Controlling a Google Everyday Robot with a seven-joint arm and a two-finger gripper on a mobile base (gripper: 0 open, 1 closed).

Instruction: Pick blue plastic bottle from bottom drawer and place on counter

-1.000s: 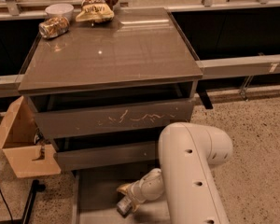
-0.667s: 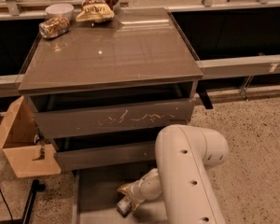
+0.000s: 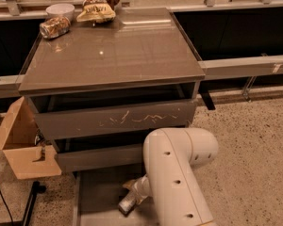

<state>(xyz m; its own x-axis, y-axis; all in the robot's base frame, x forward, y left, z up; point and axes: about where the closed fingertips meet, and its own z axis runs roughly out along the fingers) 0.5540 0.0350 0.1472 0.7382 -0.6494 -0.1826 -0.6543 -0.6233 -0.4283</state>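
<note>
- Glossy grey-brown counter (image 3: 118,55): tops the drawer cabinet and mirrors a bright spot of light left of its middle.
- Shiny metallic can (image 3: 54,26): lies on its side at the counter's back-left corner.
- White bowl (image 3: 60,9): sits just behind the can, at the back edge near the same corner; whether on the counter or on the ledge behind it, cannot tell.
- Brown-and-yellow snack bag (image 3: 98,8): rests crumpled at the back edge, a little left of its middle and just right of the bowl.
- Grey drawer with white scratches (image 3: 118,119): hangs below the front edge, with a dark gap between it and the counter.
- Plain drawer front (image 3: 96,157): shows below the scratched one, on the front-left corner's side, partly hidden by the arm.
- Wide, shallow bottom drawer (image 3: 92,197): stands pulled well out beyond the front edge, a grey tray open to view.
- White arm (image 3: 179,173): fills the space before the front edge, toward the front-right corner, and bends down and left into the tray.
- Low-set gripper (image 3: 132,192): reaches inside the bottom drawer, below the middle of the front edge; how far open, cannot tell.
- Small blue plastic bottle (image 3: 125,205): shows as a pale greyish cylinder, tilted, right at the gripper's tip inside the bottom drawer; whether clasped or merely touched, cannot tell.
- Brown cardboard box (image 3: 19,145): stands open beside the cabinet, below and outside the front-left corner.
- Speckled floor (image 3: 254,140): spreads out beyond the right edge.
</note>
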